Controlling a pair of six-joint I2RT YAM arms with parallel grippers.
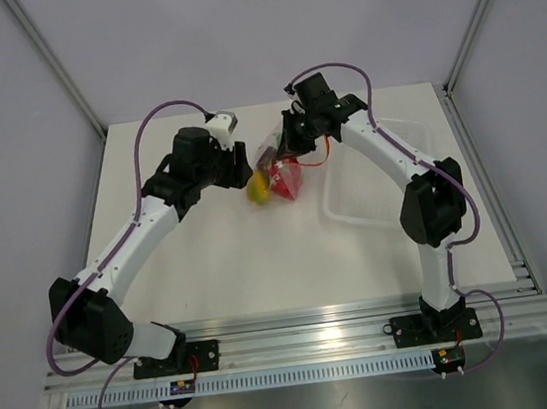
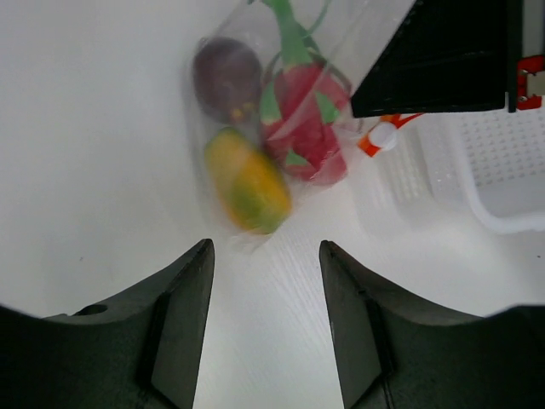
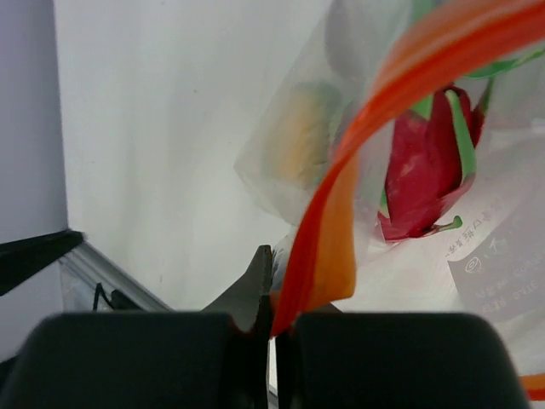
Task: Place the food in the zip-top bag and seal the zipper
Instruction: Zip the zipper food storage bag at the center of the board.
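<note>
The zip-top bag [image 1: 275,169] lies at the table's middle back with all the food inside it. In the left wrist view the dark red fruit [image 2: 226,78], the pink-red leafy fruit [image 2: 305,119] and the yellow-orange oval fruit [image 2: 249,181] show through the clear plastic. My right gripper [image 3: 277,285] is shut on the orange-red zipper [image 3: 383,111], which curves up and away from its jaws. My left gripper [image 2: 266,256] stands open just short of the yellow fruit, with only bare table between its fingers.
A rigid white basket [image 1: 371,187] sits right of the bag, under the right arm. In the left wrist view the basket's rim [image 2: 502,170] lies to the right of the bag. Metal frame posts flank the white table.
</note>
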